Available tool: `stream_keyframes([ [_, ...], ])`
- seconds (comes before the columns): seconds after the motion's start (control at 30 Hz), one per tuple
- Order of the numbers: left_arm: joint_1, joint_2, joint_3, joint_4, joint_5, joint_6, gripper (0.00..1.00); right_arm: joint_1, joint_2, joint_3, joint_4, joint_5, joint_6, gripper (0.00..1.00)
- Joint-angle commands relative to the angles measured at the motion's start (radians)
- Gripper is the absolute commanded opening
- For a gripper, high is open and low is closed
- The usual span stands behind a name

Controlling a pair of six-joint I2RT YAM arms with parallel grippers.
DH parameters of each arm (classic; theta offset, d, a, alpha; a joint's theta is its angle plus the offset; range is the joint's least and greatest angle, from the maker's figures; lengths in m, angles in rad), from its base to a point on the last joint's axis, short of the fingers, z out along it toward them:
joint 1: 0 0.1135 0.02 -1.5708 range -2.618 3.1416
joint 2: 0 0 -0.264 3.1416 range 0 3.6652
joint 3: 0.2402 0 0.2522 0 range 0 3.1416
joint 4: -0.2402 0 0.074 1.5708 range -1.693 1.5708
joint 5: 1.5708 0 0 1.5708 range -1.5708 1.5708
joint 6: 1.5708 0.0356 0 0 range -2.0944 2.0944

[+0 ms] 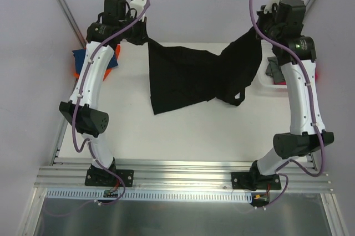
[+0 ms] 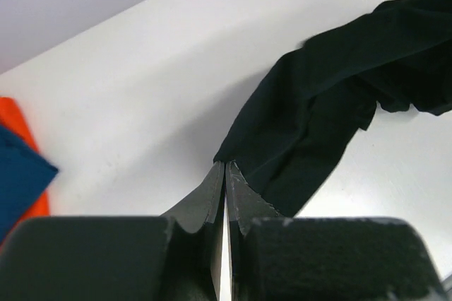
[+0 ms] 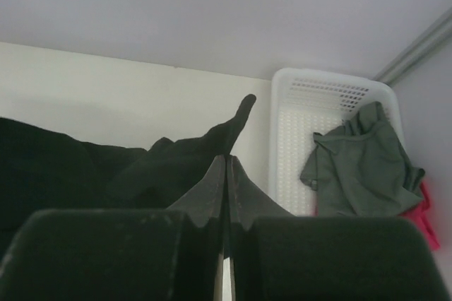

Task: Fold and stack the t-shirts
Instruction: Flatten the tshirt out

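The left gripper [image 2: 224, 168] has its two dark jaws pressed together, pinching an edge of the soft black cloth t-shirt [image 1: 188, 75] at their tips. The right gripper [image 3: 227, 162] is likewise clamped tight on another part of the same garment, a thin strip of black cloth poking up past its jaw tips. Both grippers are raised toward the far side of the flat white table [image 1: 183, 136], and the black t-shirt is stretched between them. It sags in the middle and hangs down in a broad sheet under the left gripper and in a bunched fold, with a loop of hem, under the right one. Whether its lowest edge touches the table cannot be told. Behind the left arm, at the table's left edge, a blue t-shirt [image 2: 21, 174] lies on an orange t-shirt [image 2: 14, 124]. At the right edge is a white slotted plastic basket [image 3: 304, 152] holding a crumpled grey-green garment [image 3: 360, 167] and a bit of pink cloth [image 3: 424, 220].
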Motion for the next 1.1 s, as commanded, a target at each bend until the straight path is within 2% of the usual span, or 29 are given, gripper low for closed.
stream_keyframes([
  [0.0, 0.025, -0.13, 0.019, -0.034, -0.039, 0.053, 0.0, -0.035, -0.152, -0.068, 0.059, 0.086, -0.019, 0.01],
  [0.17, 0.044, -0.237, -0.018, -0.035, -0.063, 0.052, 0.0, -0.151, -0.283, -0.145, 0.048, 0.051, 0.045, 0.01],
  [0.27, 0.045, -0.305, -0.032, -0.034, -0.097, 0.062, 0.0, -0.225, -0.328, -0.157, 0.016, -0.046, 0.103, 0.01],
  [0.43, 0.044, -0.464, -0.087, -0.031, -0.069, 0.117, 0.0, -0.23, -0.486, -0.226, 0.01, -0.19, 0.146, 0.0],
  [0.7, 0.056, -0.691, -0.163, -0.031, -0.146, 0.209, 0.0, -0.23, -0.696, -0.208, -0.027, -0.259, 0.158, 0.01],
  [0.87, 0.074, -0.705, -0.142, 0.009, -0.175, 0.247, 0.0, -0.231, -0.7, -0.193, 0.016, -0.226, 0.2, 0.01],
  [0.97, 0.074, -0.657, -0.128, 0.086, -0.235, 0.293, 0.0, -0.231, -0.622, -0.165, 0.06, -0.206, 0.194, 0.01],
  [1.07, 0.076, -0.53, -0.067, 0.118, -0.284, 0.315, 0.0, -0.231, -0.537, -0.114, 0.105, -0.183, 0.183, 0.0],
])
